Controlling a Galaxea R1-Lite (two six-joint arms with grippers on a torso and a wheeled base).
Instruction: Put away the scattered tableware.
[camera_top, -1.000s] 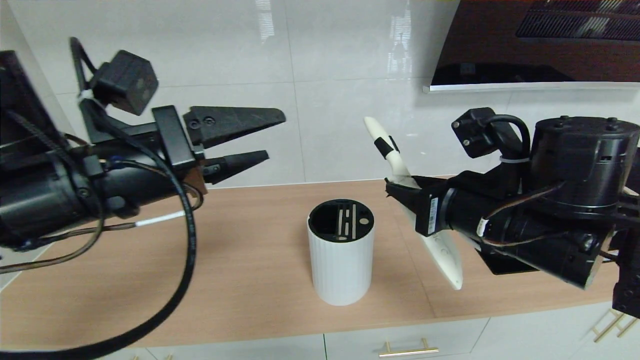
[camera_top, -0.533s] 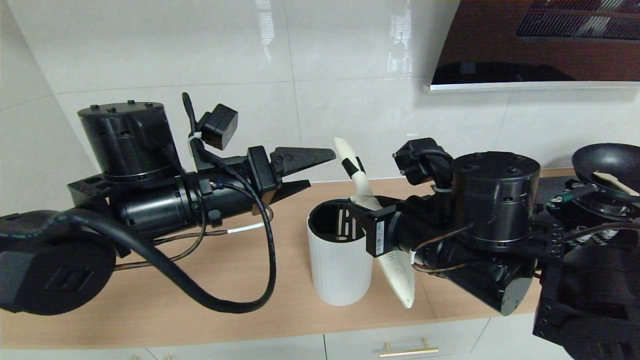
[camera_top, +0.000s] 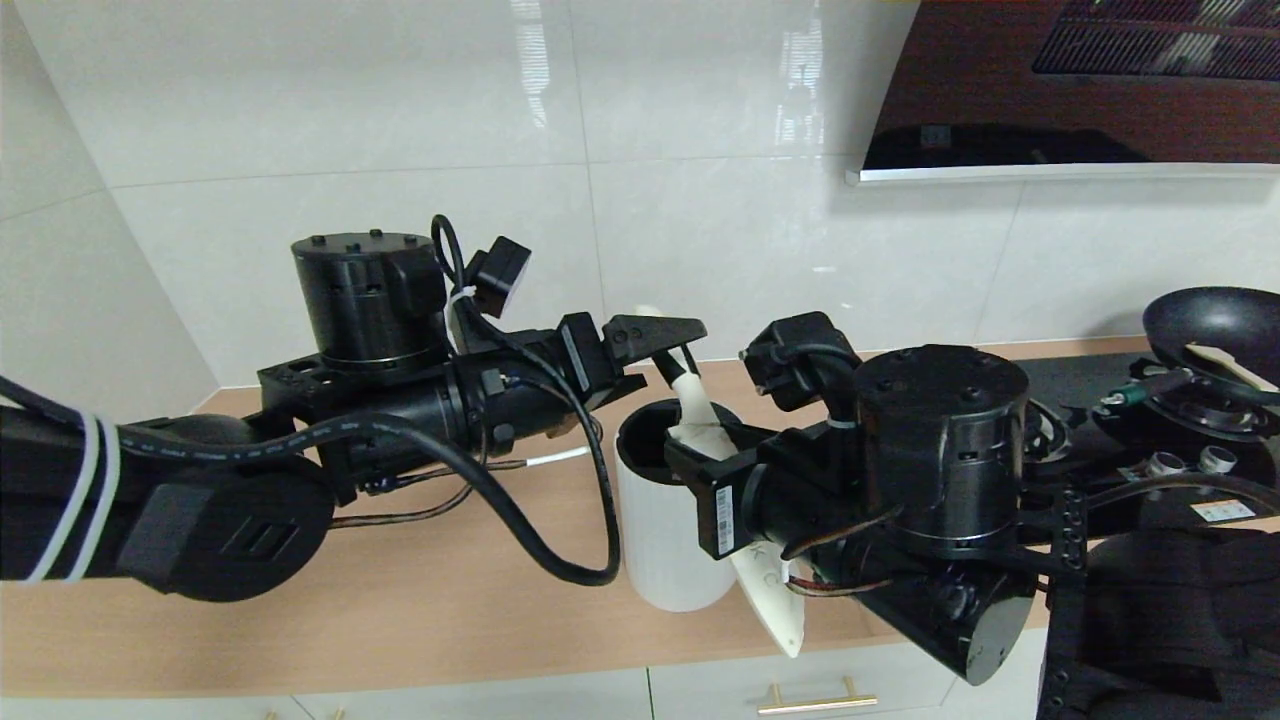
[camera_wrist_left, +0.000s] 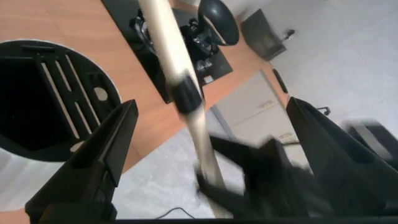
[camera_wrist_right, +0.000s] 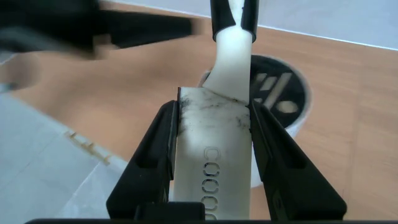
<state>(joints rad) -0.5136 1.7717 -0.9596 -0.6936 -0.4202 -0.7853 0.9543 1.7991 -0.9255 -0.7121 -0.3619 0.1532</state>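
Clamping one white spatula (camera_top: 692, 410) by one white holder (camera_top: 655, 540), the right gripper (camera_wrist_right: 213, 124) faces the left gripper (camera_top: 668, 352), spread wide.

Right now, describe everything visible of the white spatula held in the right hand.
The spatula is cream-white, plastic-looking: a flat blade with a row of embossed ovals and dark scuffs, narrowing to a round handle with a black band. The right hand clamps the blade's edges. It stands tilted, handle up between the left hand's open fingers, blade tip hanging beside the white holder.
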